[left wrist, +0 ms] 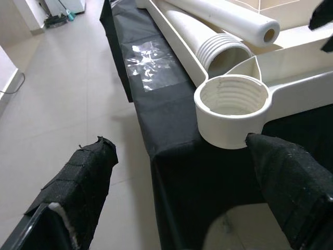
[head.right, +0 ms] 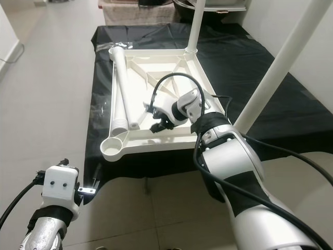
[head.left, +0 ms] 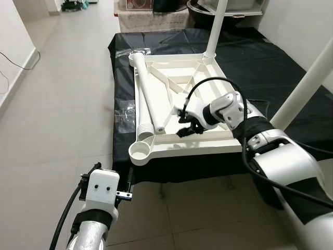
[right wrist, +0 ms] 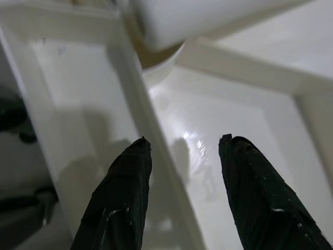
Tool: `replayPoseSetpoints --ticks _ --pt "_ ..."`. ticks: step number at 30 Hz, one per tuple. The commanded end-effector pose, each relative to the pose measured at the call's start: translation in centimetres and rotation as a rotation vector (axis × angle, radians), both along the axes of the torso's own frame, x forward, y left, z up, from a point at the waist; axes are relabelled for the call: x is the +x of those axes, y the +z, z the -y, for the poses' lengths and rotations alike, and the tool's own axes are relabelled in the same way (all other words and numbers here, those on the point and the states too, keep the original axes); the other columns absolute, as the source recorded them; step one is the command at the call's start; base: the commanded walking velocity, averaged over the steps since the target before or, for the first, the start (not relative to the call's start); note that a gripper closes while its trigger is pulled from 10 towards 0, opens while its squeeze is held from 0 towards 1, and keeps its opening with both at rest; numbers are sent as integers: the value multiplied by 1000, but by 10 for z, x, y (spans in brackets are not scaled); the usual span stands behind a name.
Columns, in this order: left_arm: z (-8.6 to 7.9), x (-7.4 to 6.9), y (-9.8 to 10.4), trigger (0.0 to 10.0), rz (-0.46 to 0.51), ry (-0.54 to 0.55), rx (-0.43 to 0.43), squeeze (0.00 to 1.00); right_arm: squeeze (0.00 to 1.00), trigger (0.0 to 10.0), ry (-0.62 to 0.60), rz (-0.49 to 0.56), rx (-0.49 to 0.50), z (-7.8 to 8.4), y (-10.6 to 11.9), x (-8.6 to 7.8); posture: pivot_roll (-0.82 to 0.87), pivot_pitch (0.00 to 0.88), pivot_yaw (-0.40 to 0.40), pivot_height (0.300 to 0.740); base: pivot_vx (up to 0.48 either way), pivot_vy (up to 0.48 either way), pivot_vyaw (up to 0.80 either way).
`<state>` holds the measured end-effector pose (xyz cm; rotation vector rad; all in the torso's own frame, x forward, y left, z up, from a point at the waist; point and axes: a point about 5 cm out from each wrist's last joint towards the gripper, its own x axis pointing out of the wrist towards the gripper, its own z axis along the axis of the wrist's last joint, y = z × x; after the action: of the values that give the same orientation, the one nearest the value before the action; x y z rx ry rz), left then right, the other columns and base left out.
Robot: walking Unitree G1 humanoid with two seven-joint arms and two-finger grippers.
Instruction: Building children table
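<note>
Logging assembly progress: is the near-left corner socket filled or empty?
Empty: the threaded socket shows bare rings inside, and the loose leg lies flat on the tabletop.

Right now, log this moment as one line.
right hand: open over upturned tabletop | left hand: open below corner socket | loose leg: on tabletop

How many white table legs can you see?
4. Two legs lie side by side inside the upturned tabletop, pointing opposite ways. One stands screwed in the far corner; another rises at the right. Others may be hidden.
</note>
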<state>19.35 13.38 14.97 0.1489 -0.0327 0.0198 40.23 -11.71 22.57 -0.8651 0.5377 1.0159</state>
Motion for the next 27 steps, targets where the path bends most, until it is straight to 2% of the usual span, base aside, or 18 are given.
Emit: replayPoseSetpoints --ticks 1,6,7,9,10,11,19,20,21,23,27 --pt "1 -3 -1 10000 -15 5 2 0 0 10000 14 -21 -23 0 -7 -2 11 204 -72 740 0 0 0" --pt "4 -9 -3 10000 -24 11 -9 0 0 10000 78 -55 -90 -3 -9 -5 -4 222 -88 740 0 0 0" --pt "5 -9 -4 10000 -26 12 -12 0 0 9608 92 -51 -115 -5 -11 -5 -7 226 -91 740 0 0 0" --pt "6 -10 -4 10000 -27 13 -13 0 0 9608 101 -47 -132 -6 -13 -5 -7 226 -91 740 0 0 0" --pt "7 -10 -4 10000 -29 13 -16 0 0 1176 118 -47 -152 -9 -15 -6 -9 228 -96 740 0 0 0" --pt "8 -11 -5 10000 -31 14 -18 0 0 0 141 -45 -173 -12 -17 -7 -14 233 -100 740 0 0 0" --pt "11 -14 -5 10000 -38 22 -28 0 0 0 193 -25 -223 -24 -21 -9 -18 245 -116 740 0 0 0" --pt "12 -17 -4 10000 -41 28 -33 0 0 0 212 8 -281 -25 -23 -8 -20 260 -129 740 0 0 0" --pt "12 -17 -4 10000 -41 28 -33 0 0 0 212 8 -281 -25 -23 -8 -20 260 -129 740 0 0 0" --pt "13 -20 -2 10000 -38 35 -40 0 0 0 229 44 -405 -14 -26 -7 -23 268 -134 740 0 0 0" --pt "15 -23 1 10000 -33 37 -43 0 0 0 215 76 -493 -2 -27 -4 -25 278 -140 740 0 0 0"
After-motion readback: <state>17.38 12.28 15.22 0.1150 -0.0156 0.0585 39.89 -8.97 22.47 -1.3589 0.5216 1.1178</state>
